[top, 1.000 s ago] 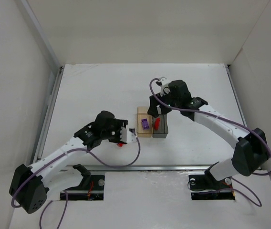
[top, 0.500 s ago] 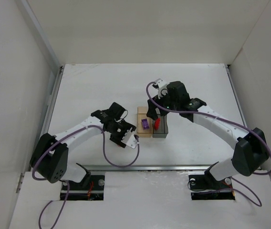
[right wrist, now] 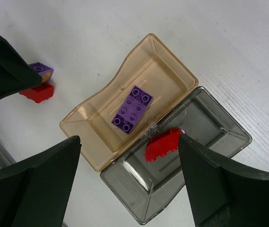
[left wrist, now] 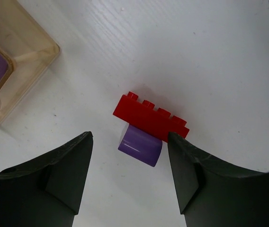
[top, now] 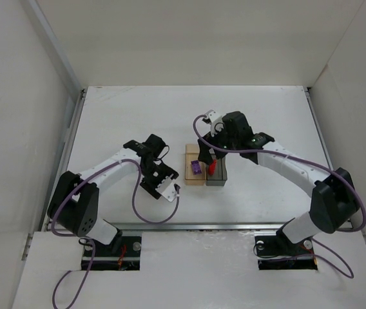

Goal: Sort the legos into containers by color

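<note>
LEGO SORT, MID-RUN: Two arms [top: 105, 170] reach over a white counter [top: 267, 129], where the tan tray [right wrist: 101, 124] and the grey tray [right wrist: 210, 125] stand side by side with long walls touching, the grey one on the tan tray's right. One flat purple brick [right wrist: 132, 109] lies studs-up in the middle of the tan tray's floor. A red brick [right wrist: 162, 144] sits in the grey tray, hard against the wall that meets the tan tray. The right pincer [top: 207, 156] hangs over the two trays with its fingers spread wide and nothing between them; seen from its wrist, both dark fingers frame the trays. To the left of the tan tray and a little nearer the arm bases, apart from its wall, two more pieces rest on the counter: a loose red brick [left wrist: 151, 117] with a row of four studs, and a loose purple piece [left wrist: 140, 145] touching its long side. Whether the pair is snapped together cannot be told. The left pincer [top: 167, 188] is low over them, fingers apart, one on either side of the pair and touching neither; from overhead it hides both pieces
</note>
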